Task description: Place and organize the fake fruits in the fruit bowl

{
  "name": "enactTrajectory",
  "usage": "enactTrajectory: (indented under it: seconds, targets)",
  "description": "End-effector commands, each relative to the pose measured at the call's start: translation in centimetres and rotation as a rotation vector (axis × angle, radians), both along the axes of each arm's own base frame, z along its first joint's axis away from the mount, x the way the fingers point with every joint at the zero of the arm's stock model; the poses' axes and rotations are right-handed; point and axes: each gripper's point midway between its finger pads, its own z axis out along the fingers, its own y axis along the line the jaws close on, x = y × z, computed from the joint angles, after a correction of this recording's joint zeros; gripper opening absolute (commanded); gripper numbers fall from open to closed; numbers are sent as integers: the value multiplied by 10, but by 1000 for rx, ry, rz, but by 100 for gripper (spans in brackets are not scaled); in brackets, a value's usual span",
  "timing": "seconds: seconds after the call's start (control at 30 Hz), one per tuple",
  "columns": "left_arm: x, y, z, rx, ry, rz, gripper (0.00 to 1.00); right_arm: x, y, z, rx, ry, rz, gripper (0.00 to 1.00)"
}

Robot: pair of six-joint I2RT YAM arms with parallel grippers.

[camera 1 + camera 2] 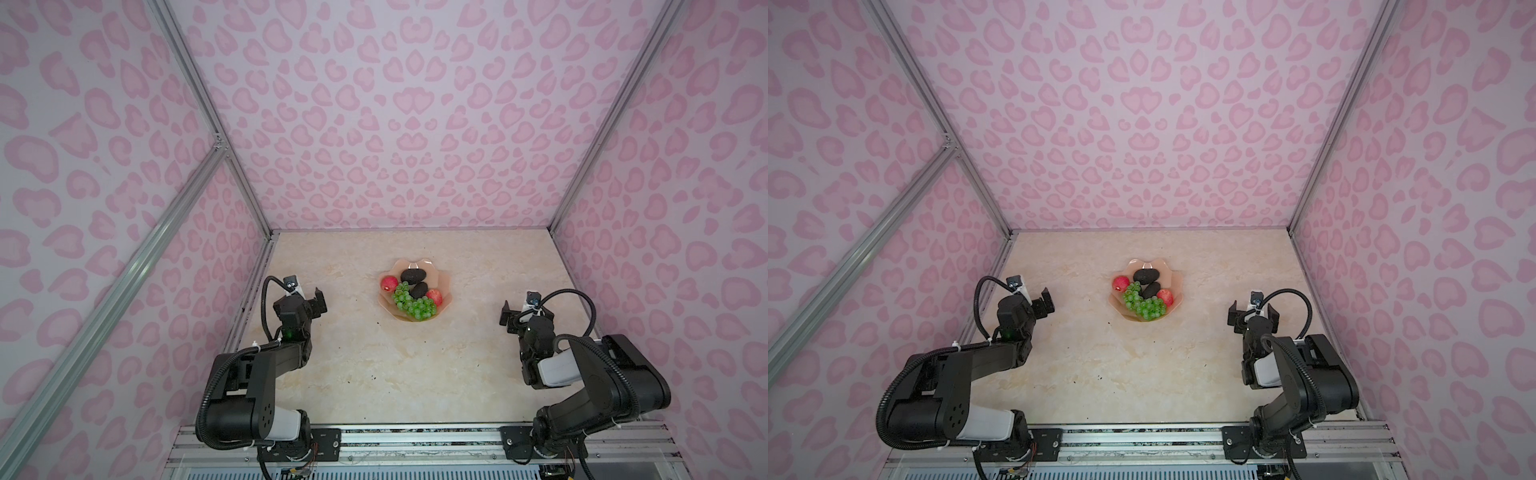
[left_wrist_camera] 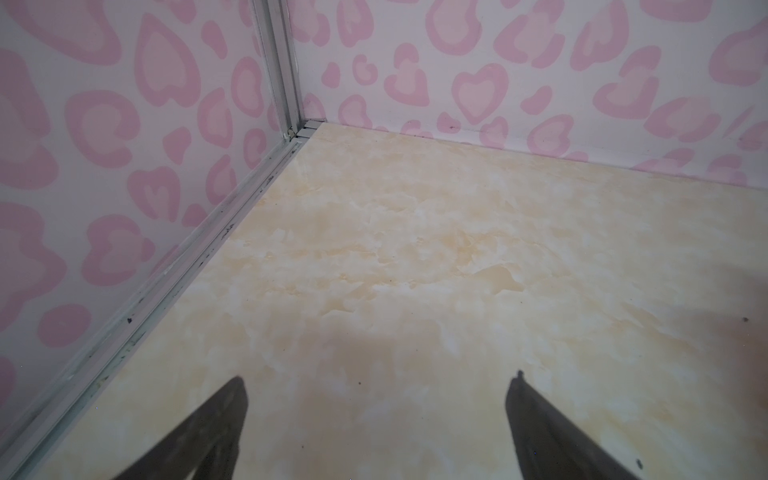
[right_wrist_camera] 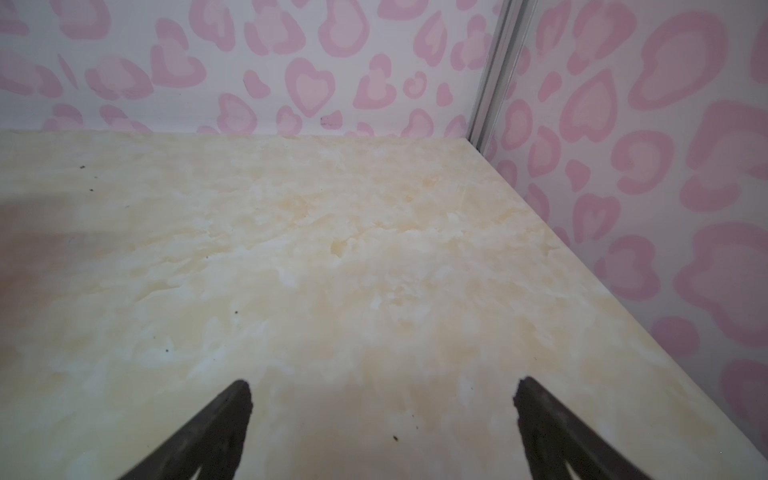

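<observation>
Both my sets of fingers are spread wide with nothing between them. In the wrist views, the left gripper (image 2: 378, 380) and the right gripper (image 3: 384, 380) each frame only bare table (image 1: 374, 365). In a top view they hang low over the table on opposite sides, well apart from the fruit bowl (image 1: 445, 282), which sits in the middle of the table.

The fruit is in the bowl. Two avocados (image 1: 412, 275) lie toward the far side, one just in front of the other. One apple (image 1: 389, 283) sits at the left rim and another apple (image 1: 434, 296) at the right. The grapes (image 1: 415, 305) curve across the near half. I count just two avocados, both in plain view.

As I judge it, the placing looks close to done, and the risk now comes from any tidying I attempt:

- **Grapes:** They lie close to the near rim of a shallow, glossy bowl, so a nudge could drag the bunch over the edge.
- **Left apple:** It rests right at the scalloped rim and looks ready to roll out if I brush it.
- **My fingers:** Spread this wide, they could clip a neighbouring fruit on the way in.
- **Bowl:** It seems light and might skate across the smooth table — a push from one side would be enough.
</observation>
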Motion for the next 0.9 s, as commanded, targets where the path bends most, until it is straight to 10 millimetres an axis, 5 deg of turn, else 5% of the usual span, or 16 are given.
enactTrajectory:
  seconds: [0.0,0.13,0.17,0.37,0.53,0.87]
  targets:
    - [33,-5,-13,1,178,-37,97,7,3,19,-7,-57,15,99]
    - [74,-3,-108,-12,864,40,98,8,4,19,-15,-56,19,99]
    - [88,-8,-114,67,977,54,99,8,5,19,-14,-57,20,99]
    - [142,-16,-100,643,1025,318,98,6,8,18,-25,-50,37,99]
    - [151,-48,-94,1044,937,355,98,12,1,16,-24,-18,-15,99]
    - [142,-47,-95,944,956,305,98,22,-14,11,-19,39,-119,99]
